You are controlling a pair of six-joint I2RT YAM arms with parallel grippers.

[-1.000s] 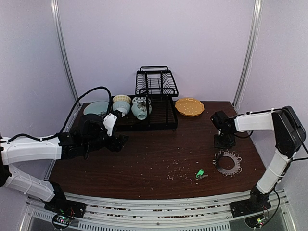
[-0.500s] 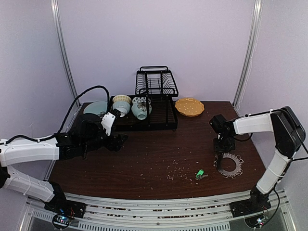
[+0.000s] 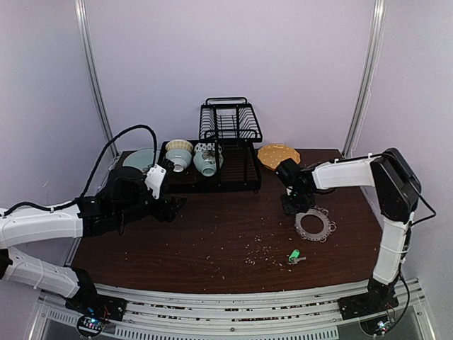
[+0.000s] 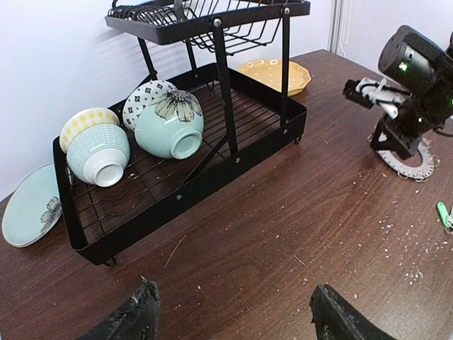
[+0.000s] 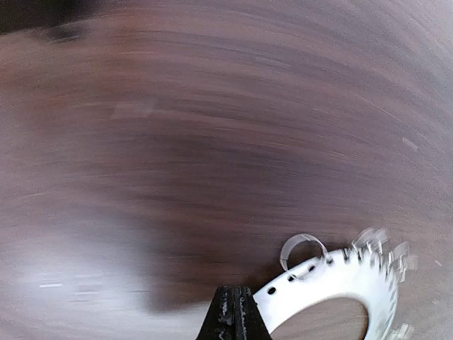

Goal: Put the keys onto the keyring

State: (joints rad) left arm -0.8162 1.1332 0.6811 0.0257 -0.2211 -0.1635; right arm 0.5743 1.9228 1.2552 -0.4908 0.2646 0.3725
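The keyring [image 3: 303,228], a flat ring fringed with wire loops, lies right of centre on the table and also shows in the left wrist view [image 4: 410,159]. My right gripper [image 3: 291,207] stands at its far left rim. In the right wrist view the gripper [image 5: 233,312] is shut, and the keyring's pale rim [image 5: 333,280] runs right up to the fingertips. This view is blurred by motion. One of the keys [image 3: 292,255], green-headed, lies near the front edge, also visible in the left wrist view [image 4: 443,212]. My left gripper [image 4: 233,301] hangs open and empty over bare wood at the left [image 3: 173,205].
A black dish rack [image 3: 244,159] with bowls [image 4: 168,124] stands at the back. A yellow plate [image 3: 278,157] sits to its right and a teal plate [image 3: 139,159] to its left. Pale crumbs [image 3: 262,244] are scattered mid-table.
My right gripper has shut and swept left and toward the back. The keyring has moved with it. The left arm has barely shifted.
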